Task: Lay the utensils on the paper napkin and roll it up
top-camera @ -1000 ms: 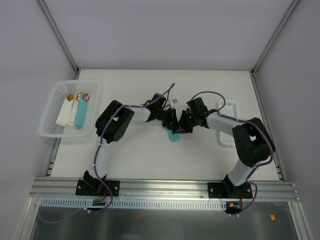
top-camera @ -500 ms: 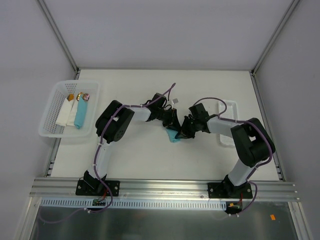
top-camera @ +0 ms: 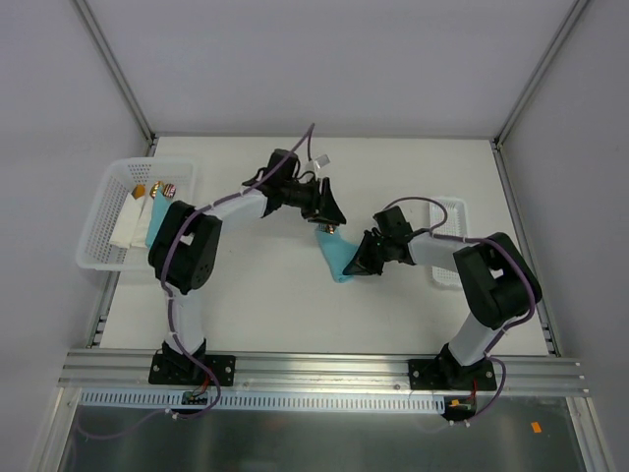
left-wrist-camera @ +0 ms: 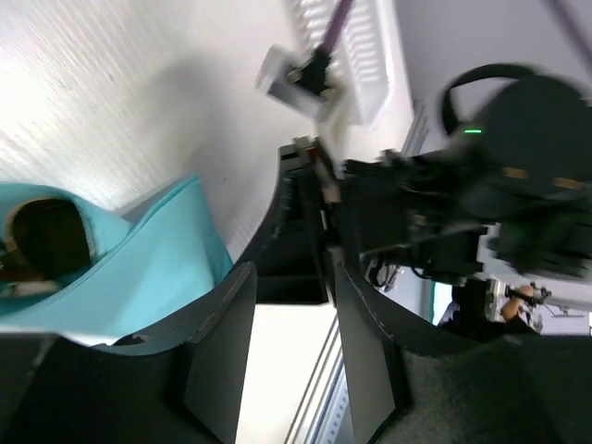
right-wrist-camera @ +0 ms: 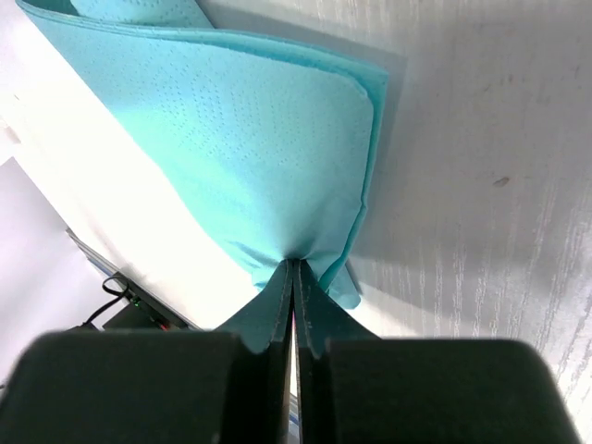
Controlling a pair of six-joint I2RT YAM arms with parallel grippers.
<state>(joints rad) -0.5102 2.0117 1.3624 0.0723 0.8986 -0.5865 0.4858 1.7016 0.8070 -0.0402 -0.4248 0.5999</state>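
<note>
The turquoise paper napkin lies folded over in a loose roll at mid-table. A brownish-gold utensil tip pokes out of its far end; in the left wrist view the utensil sits inside the roll's open end. My right gripper is shut on the napkin's near edge, pinching the paper between its fingertips. My left gripper is open and empty just beyond the roll's far end, with the napkin beside its left finger.
A white basket at the left edge holds a white roll, a turquoise item and the utensil ends sticking out of them. A white slotted tray lies under the right arm's forearm. Metal frame posts stand at the back corners.
My left arm has swung up and to the left, its gripper coming off the napkin. My right gripper has shifted slightly towards the near left, still on the napkin, which now shows more.
</note>
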